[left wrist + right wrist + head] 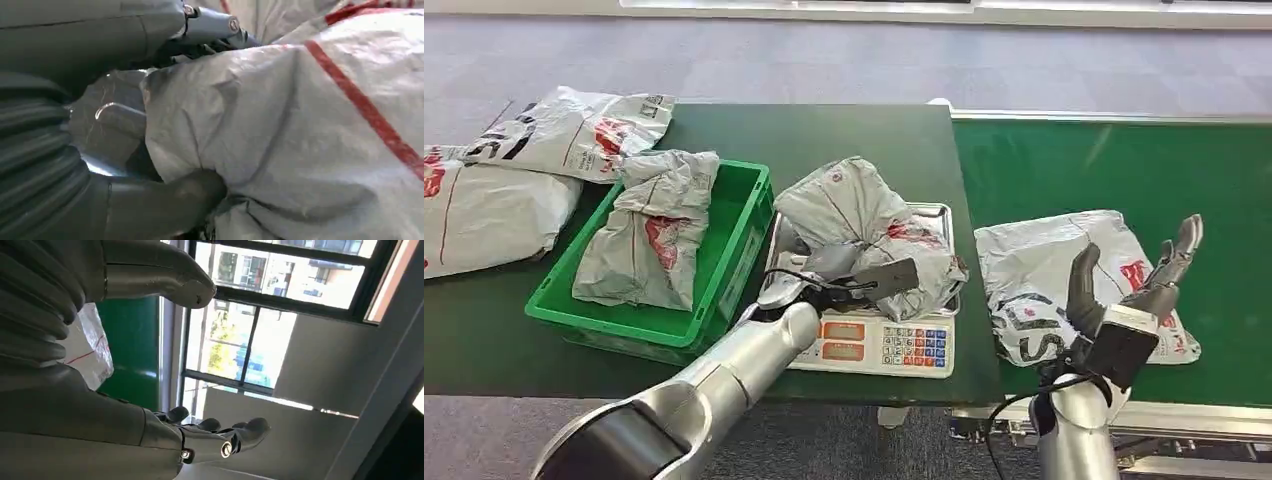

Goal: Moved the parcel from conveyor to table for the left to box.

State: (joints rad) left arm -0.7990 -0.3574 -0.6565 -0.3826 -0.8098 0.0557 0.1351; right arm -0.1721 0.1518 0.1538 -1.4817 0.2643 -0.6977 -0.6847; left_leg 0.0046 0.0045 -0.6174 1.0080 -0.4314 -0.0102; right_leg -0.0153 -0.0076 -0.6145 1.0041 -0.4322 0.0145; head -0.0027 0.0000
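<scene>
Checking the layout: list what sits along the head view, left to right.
Loose parcels → green crate holding a parcel → scale with a parcel, left hand on it → conveyor parcel → right hand.

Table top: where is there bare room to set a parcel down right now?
Bare dark table lies behind the green crate and the scale. The far-left end is crowded with parcels. The scale's tray is taken by a parcel with the left hand on it. The conveyor is bare beyond its parcel.

Scale (pixel 894 345) on table edge
</scene>
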